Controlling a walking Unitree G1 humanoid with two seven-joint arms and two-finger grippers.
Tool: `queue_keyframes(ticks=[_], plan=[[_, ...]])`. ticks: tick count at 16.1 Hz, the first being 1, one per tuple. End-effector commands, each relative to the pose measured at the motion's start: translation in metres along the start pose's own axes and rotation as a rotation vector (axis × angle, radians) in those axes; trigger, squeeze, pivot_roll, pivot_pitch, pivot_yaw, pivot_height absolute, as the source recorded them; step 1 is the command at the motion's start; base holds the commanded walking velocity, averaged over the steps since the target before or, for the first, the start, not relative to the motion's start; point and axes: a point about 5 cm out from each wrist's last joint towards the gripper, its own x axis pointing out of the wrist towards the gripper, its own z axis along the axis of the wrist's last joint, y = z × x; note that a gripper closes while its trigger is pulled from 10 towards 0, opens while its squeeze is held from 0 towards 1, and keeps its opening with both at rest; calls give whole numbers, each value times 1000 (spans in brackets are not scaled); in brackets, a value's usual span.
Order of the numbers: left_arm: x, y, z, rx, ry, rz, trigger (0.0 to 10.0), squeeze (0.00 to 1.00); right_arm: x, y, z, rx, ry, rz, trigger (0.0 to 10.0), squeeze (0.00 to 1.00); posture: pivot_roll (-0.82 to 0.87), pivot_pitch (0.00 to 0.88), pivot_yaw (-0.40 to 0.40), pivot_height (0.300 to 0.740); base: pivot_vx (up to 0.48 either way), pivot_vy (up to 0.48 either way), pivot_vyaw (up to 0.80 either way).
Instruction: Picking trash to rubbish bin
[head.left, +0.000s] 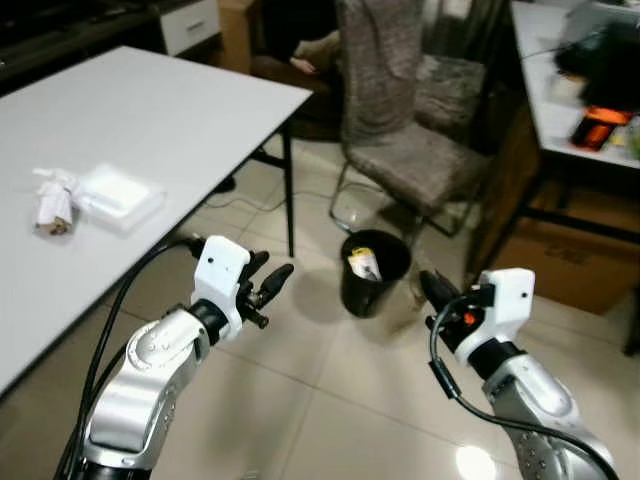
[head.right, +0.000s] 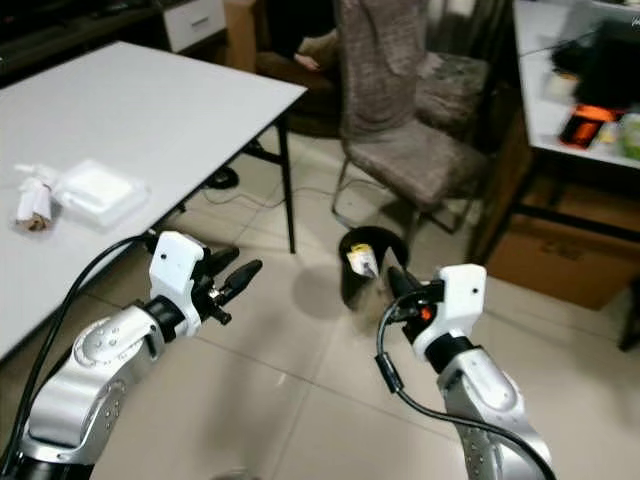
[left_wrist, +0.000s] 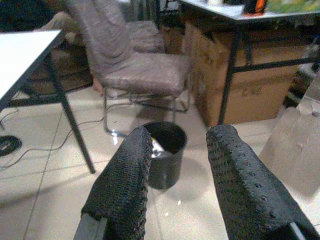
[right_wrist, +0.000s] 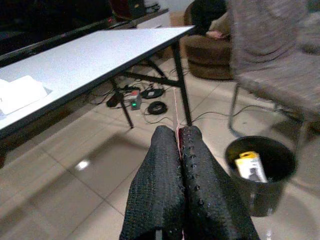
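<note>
A small black rubbish bin (head.left: 374, 275) stands on the tiled floor in front of a chair, with a yellow and white wrapper (right_wrist: 251, 166) lying inside it. On the white table (head.left: 170, 110) at my left lie a crumpled wrapper (head.left: 55, 203) and a white plastic container (head.left: 118, 197). My left gripper (head.left: 272, 282) hangs open beside the table's edge, pointing toward the bin (left_wrist: 167, 165). My right gripper (head.left: 432, 288) is shut just right of the bin, slightly above its rim. A thin pink line shows between its fingers (right_wrist: 165, 170); I cannot tell what it is.
A grey fabric chair (head.left: 400, 110) stands behind the bin. A second table (head.left: 560, 110) with cardboard boxes (head.left: 575, 260) beneath is at the right. Cables and a power strip (right_wrist: 135, 102) lie under the white table. A person's feet (head.left: 318, 50) rest at the back.
</note>
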Motion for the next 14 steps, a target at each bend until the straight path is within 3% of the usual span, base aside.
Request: queue_keyframes(ticks=[1,7,14], plan=[[1,2,1,13,3,6,10000,0,0,1,5,-12,-16,0,10000,0,-53,37,-14,740,424,0,0],[2,0,0,14,6,-4,10000,0,0,0,3,-5,-14,-8,10000,0,-53,40,-10,740,426,0,-512],[2,3,-1,17,1,25,10000,0,7,-4,5,-60,-14,-8,10000,0,-47,36,-17,740,428,0,0]])
